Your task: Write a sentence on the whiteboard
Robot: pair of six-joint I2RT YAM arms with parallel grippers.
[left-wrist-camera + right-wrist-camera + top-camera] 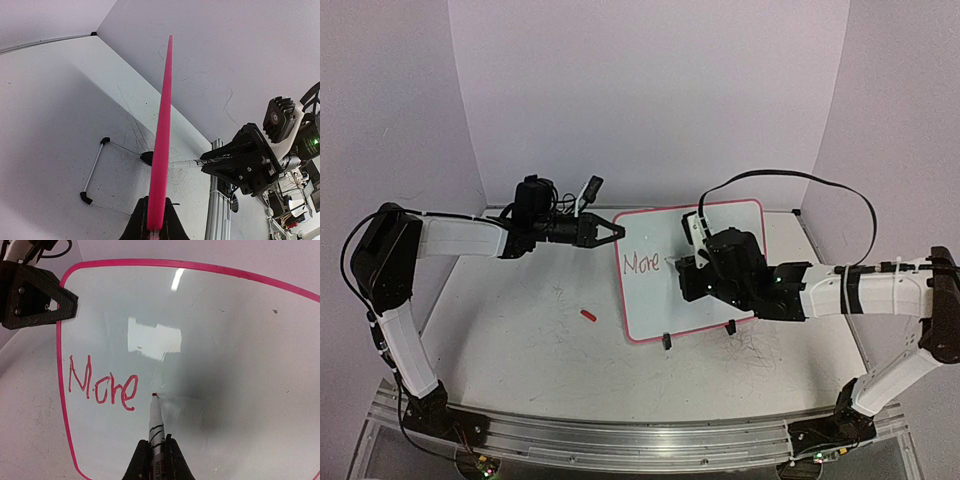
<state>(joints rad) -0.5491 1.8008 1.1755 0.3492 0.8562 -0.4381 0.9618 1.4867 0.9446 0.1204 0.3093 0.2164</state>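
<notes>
One word of the sentence [102, 385], "More", in red at the left of the board [720, 230], propped between the arms. Pinched the board's left rim in the left gripper [610, 229]; clamped the marker [156, 420] in the right gripper [157, 455], tip just right of the "e". Called for rightward strokes along the line, right arm nearer.

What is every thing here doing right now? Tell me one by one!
whiteboard, propped up at a tilt
sentence, only "More" written
marker, uncapped, tip at the whiteboard
left gripper, shut on the whiteboard's edge
right gripper, shut on the marker
red bit, lying on the table
</notes>
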